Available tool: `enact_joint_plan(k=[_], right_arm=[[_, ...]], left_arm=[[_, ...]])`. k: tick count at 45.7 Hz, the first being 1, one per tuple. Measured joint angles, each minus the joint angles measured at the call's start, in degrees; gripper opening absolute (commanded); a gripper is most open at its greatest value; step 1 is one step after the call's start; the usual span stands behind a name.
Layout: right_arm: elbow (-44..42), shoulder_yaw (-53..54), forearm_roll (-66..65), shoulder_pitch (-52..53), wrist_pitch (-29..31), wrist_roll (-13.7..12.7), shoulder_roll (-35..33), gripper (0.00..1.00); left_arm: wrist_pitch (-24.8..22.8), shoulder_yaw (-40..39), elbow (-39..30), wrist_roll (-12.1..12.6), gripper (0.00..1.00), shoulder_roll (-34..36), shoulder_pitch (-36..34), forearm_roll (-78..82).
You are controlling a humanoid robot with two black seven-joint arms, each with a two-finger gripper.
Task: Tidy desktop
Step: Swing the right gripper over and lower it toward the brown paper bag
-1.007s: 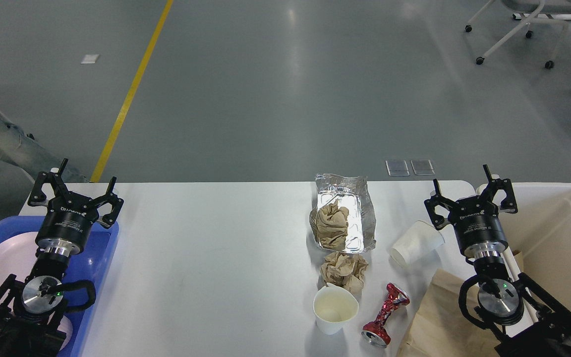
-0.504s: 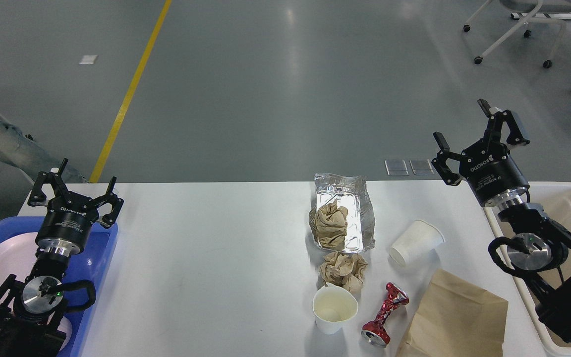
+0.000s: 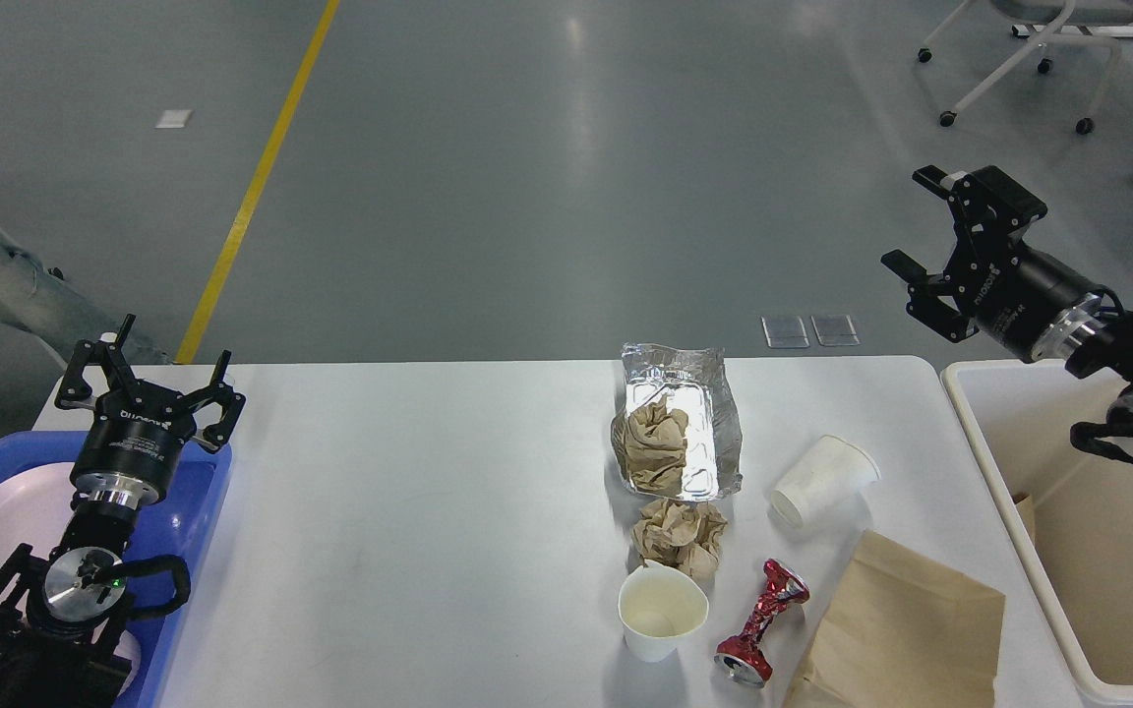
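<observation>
The large white matte desktop [image 3: 429,511] with rounded corners spreads below both empty, wide-open grippers: the left gripper [image 3: 146,379] hangs over its left edge above a blue plastic tray [image 3: 195,511], the right gripper [image 3: 925,231] high beyond its far right corner. Crumpled foil [image 3: 699,423], brown paper [image 3: 680,536] and a crushed red can [image 3: 761,621] litter it.

Tray [image 3: 208,492] off worktop [image 3: 409,511] left edge, bin [image 3: 1019,551] off right. Foil pan [image 3: 685,418] mid-right, paper wad [image 3: 680,536] in front, upright cup [image 3: 663,615] nearest; tipped cup [image 3: 822,482], can [image 3: 761,624], bag [image 3: 896,629] further right.
</observation>
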Motion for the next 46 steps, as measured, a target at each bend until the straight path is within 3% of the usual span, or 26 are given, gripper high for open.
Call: enact_joint_plan(k=[9,17,22,28,31,39,42,46], right_arm=[[0.1,-34.9,0.0,25.0,0.1,0.0,-0.8,1.0],[1.9,-71.6,1.6,47.7,1.0,-0.1,7.5,1.0],[6.8,-87.5,7.0,59.9,8.6,-0.1,14.5,1.0],[10.3,-95.7,11.7,70.0,21.3,-1.3,22.4,1.0],[13.5,-96.5,12.5,73.6,25.8,-4.4,25.1,1.0],[26.5,-96.5,20.3,85.6,27.7,-22.3,27.1,1.0],[29.3,-96.7,23.9,89.2,28.3,-27.5,27.2,1.0],[31.9,-97.8,26.3,91.8,29.5,-31.0,27.2,1.0]], left_arm=[[0.0,0.0,0.0,0.0,0.96,0.0,0.0,0.0],[0.0,0.0,0.0,0.0,0.96,0.0,0.0,0.0],[0.0,0.0,0.0,0.0,0.96,0.0,0.0,0.0],[0.0,0.0,0.0,0.0,0.96,0.0,0.0,0.0],[0.0,0.0,0.0,0.0,0.96,0.0,0.0,0.0],[0.0,0.0,0.0,0.0,0.96,0.0,0.0,0.0],[0.0,0.0,0.0,0.0,0.96,0.0,0.0,0.0],[0.0,0.0,0.0,0.0,0.96,0.0,0.0,0.0]])
